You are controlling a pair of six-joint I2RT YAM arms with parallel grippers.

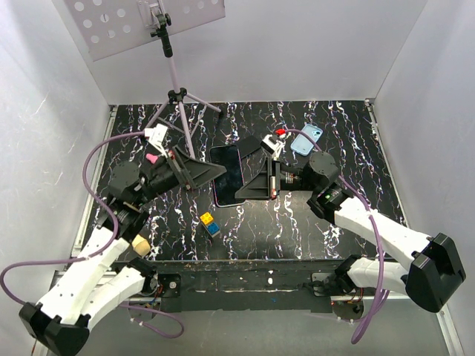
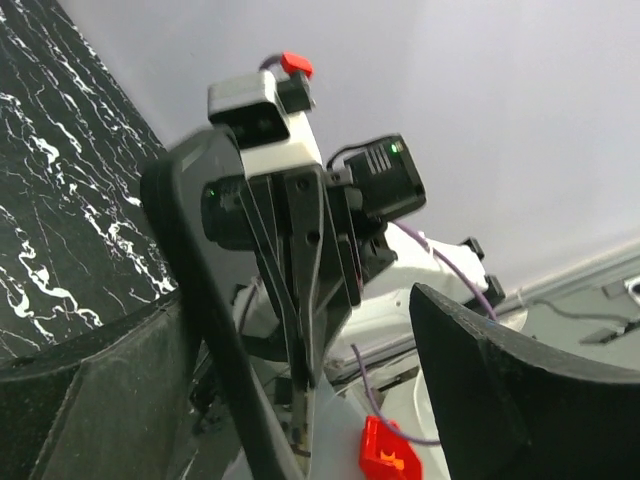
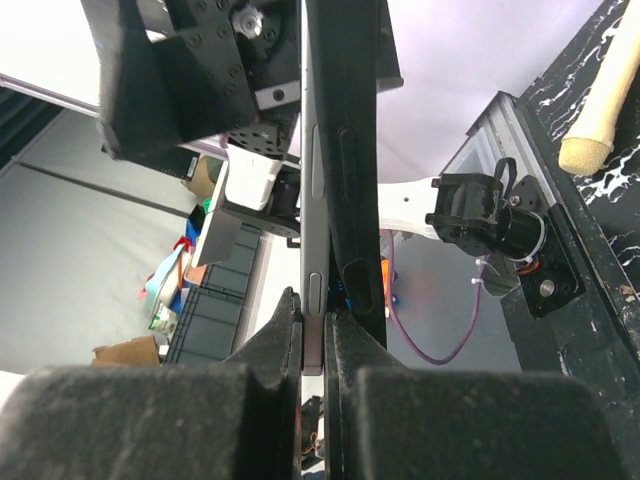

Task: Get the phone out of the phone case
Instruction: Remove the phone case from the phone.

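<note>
Phone is partly in its black case, broad face up, long axis running away from the arm bases. Clamped on the phone's right long edge is the right gripper; at the phone's left edge the left gripper stands wide, gripping nothing. A light blue thing lies flat on the table, beyond and right of the phone, well apart, on the right arm's side. The phone hangs well above the table. Wrist views show it edge-on only, ends cropped.
</note>
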